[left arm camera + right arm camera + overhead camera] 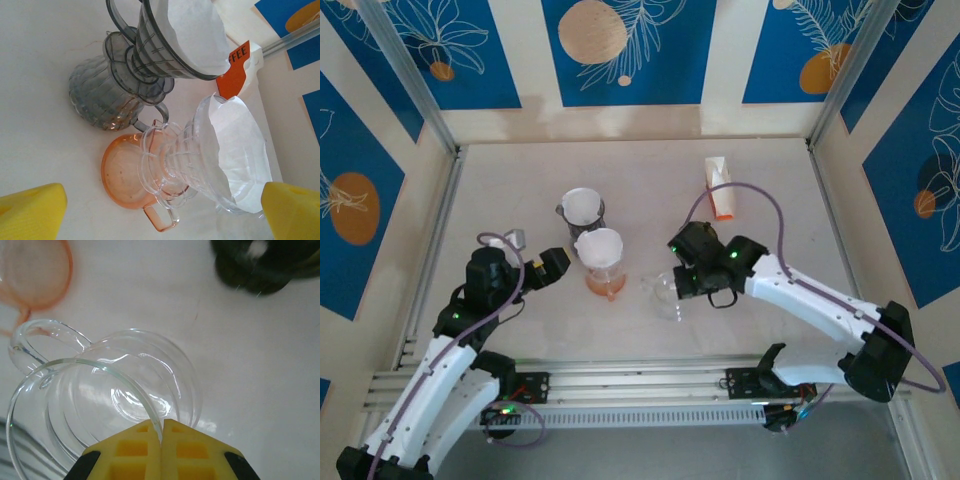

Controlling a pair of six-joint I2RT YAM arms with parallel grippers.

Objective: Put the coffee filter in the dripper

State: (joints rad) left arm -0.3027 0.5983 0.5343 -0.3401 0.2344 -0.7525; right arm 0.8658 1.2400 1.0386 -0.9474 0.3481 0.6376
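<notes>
Pinching rim of empty glass carafe (100,390) with right gripper (162,437), just right of orange carafe (606,285). Left gripper (556,264) spread wide, just left of it.

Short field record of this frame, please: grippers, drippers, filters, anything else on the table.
left gripper: open, empty, near orange carafe
right gripper: shut on rim of clear glass vessel, no filter inside
clear dripper: on orange carafe, paper filter seated
grey dripper: on grey carafe, white filter seated
orange-and-white box: far side, apart from both arms
</notes>
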